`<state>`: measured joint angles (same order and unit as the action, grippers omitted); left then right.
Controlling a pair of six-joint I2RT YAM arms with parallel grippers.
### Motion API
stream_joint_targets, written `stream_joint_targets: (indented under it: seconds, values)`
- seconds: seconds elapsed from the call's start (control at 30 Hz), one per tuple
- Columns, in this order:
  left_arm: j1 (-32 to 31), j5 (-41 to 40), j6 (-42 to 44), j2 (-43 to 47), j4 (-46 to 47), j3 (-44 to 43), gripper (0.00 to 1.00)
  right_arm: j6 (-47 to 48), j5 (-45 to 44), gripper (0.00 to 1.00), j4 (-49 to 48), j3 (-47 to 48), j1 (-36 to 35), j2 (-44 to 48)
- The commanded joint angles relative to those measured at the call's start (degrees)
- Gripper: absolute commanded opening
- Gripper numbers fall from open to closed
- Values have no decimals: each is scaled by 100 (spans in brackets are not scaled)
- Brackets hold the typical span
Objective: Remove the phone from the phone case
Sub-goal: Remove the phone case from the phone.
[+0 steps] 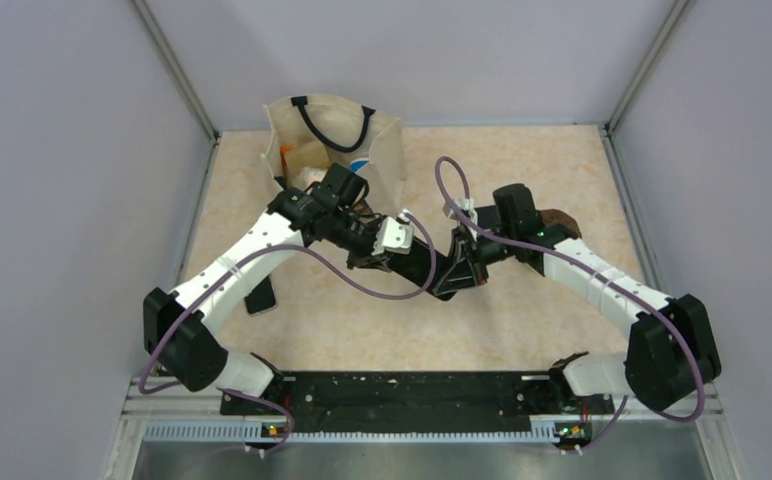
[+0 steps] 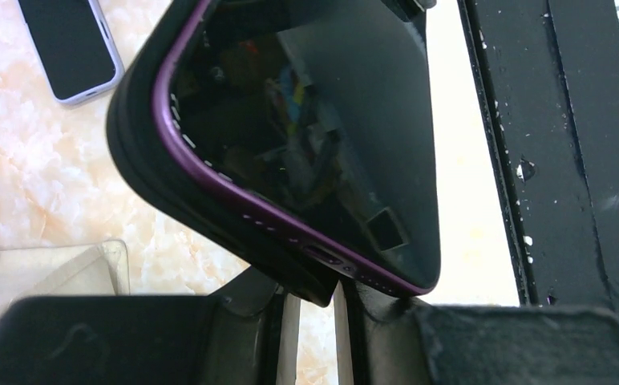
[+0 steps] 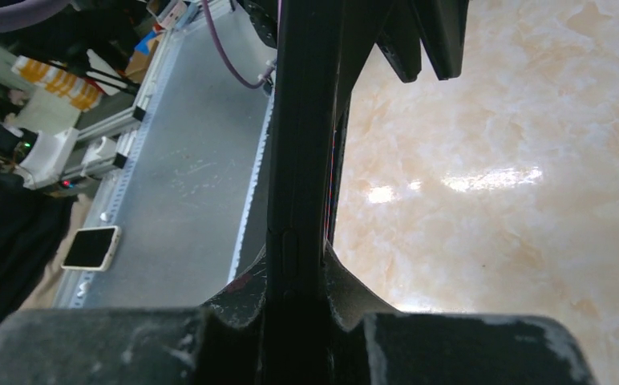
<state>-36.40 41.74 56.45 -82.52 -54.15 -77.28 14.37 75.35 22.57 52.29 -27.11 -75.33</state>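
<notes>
The beige marbled table [image 1: 522, 310], walled in grey, lies below your two arms, which meet in mid-air. Your left gripper [image 2: 310, 309] is pinched on the lower corner of the phone [image 2: 322, 136] case. The phone's purple rim stands proud of the black phone case [image 2: 142, 152] on the gripper's left, though it is hard to say whether the fingers catch the phone too. Your right gripper [image 3: 294, 297] is clamped on the case's edge, which runs straight ahead of its fingers. A second phone [image 2: 70, 44] lies flat beyond the left gripper, and a cream tote bag [image 1: 387, 150] stands behind that arm.
</notes>
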Motion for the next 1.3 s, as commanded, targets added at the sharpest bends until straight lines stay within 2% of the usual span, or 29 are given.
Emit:
stream_joint_targets:
  seconds: [0.0,0.27,0.7,0.8,0.97,1.17,1.23,1.27]
  values:
    - [-199,729,-71,-343,1805,54,0,-1475,1776,0,-3073,103,-463,396]
    - [-196,980,-218,-448,1794,36,0,-1608,1710,0,-3159,156,-475,361]
    - [-193,1354,-2219,-339,3103,659,0,-1575,1218,0,-3060,424,-462,266]
    - [-192,1479,-2374,-299,3145,772,0,-890,1006,0,-2230,672,-427,210]
    - [-77,1544,-2472,45,3211,1022,0,1390,301,0,543,1452,-371,-47]
    - [527,1692,-2426,806,2888,1160,0,1549,64,0,749,1398,-138,-59]
    - [734,1658,-2211,1015,2399,1087,11,1538,-4,0,741,1399,-75,-84]
    - [820,1594,-2116,1109,2117,1016,23,1535,-36,0,740,1403,-59,-98]
